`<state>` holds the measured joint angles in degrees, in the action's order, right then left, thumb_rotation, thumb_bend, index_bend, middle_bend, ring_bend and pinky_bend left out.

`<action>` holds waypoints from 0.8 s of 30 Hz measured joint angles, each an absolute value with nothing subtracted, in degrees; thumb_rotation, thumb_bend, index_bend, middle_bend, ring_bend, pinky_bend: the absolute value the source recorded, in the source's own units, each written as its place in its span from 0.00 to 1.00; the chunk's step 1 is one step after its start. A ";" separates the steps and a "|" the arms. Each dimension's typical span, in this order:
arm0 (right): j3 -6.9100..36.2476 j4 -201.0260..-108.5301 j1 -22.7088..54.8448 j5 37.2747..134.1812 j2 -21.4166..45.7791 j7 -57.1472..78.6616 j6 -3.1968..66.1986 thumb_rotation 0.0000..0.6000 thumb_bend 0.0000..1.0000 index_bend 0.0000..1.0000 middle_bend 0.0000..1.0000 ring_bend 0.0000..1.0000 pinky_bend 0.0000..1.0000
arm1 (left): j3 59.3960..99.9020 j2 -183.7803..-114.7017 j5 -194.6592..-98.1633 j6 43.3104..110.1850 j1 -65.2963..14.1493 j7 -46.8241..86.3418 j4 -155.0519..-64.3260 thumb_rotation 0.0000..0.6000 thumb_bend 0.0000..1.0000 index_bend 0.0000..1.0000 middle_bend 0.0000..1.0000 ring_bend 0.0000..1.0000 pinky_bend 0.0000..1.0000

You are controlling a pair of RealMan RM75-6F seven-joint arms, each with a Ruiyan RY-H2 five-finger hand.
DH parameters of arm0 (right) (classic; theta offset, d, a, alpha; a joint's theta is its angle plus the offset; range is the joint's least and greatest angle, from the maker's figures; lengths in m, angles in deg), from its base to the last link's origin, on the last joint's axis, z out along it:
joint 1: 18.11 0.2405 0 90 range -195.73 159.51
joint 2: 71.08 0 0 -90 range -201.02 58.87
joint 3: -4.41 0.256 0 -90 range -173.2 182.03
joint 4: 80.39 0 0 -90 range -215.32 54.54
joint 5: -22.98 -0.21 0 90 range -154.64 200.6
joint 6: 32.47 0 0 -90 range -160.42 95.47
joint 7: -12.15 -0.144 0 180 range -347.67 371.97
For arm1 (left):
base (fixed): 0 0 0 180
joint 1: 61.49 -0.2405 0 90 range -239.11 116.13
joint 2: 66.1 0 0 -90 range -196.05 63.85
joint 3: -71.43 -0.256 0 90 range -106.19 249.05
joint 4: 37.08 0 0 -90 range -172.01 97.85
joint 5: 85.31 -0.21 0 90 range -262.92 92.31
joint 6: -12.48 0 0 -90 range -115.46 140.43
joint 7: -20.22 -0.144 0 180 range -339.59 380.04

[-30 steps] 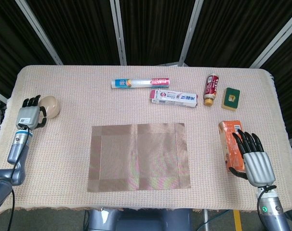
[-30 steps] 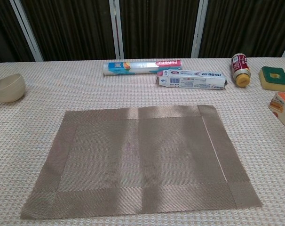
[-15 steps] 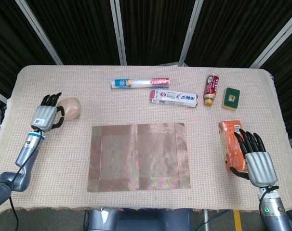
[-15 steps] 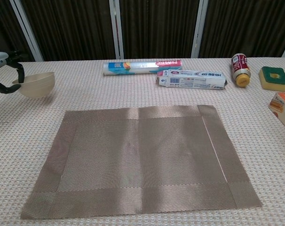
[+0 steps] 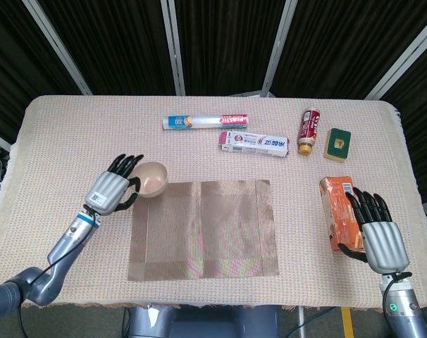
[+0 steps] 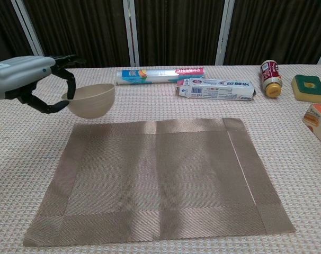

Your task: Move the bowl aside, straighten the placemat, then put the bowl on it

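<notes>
My left hand (image 5: 115, 189) (image 6: 37, 79) grips a small beige bowl (image 5: 151, 179) (image 6: 91, 100) by its rim and holds it above the table, just over the far left corner of the brown placemat (image 5: 203, 229) (image 6: 158, 177). The mat lies flat in the middle of the table, its edges roughly square to the table. At the right edge my right hand (image 5: 378, 236) rests with its fingers spread and nothing in it, beside an orange box (image 5: 336, 211) (image 6: 319, 120). The chest view does not show the right hand.
Along the far side lie a plastic-wrap roll (image 5: 205, 121), a toothpaste box (image 5: 254, 144), a small bottle (image 5: 308, 130) and a green sponge (image 5: 337, 143). A woven cloth (image 5: 51, 134) covers the whole table; dark curtains hang behind.
My left hand has carried the bowl from the far left of the table rightwards to the placemat's far left corner. The right hand has barely moved.
</notes>
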<state>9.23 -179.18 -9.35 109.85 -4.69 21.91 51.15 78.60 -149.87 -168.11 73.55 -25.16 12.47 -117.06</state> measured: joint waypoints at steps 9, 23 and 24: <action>9.45 -179.19 -9.49 109.53 -5.10 21.11 51.34 1.00 0.00 0.00 0.00 0.00 0.00 | 75.11 -153.89 -171.56 72.59 -23.85 6.58 -122.12 1.00 0.50 0.63 0.00 0.00 0.00; 9.73 -178.97 -9.64 109.45 -5.98 19.28 51.59 1.00 0.00 0.00 0.00 0.00 0.00 | 74.77 -156.12 -170.78 72.21 -23.63 5.76 -122.47 1.00 0.00 0.00 0.00 0.00 0.00; 9.71 -179.03 -9.68 109.51 -6.04 19.19 51.66 1.00 0.00 0.00 0.00 0.00 0.00 | 74.92 -155.62 -170.67 72.55 -23.79 6.04 -122.79 1.00 0.00 0.00 0.00 0.00 0.00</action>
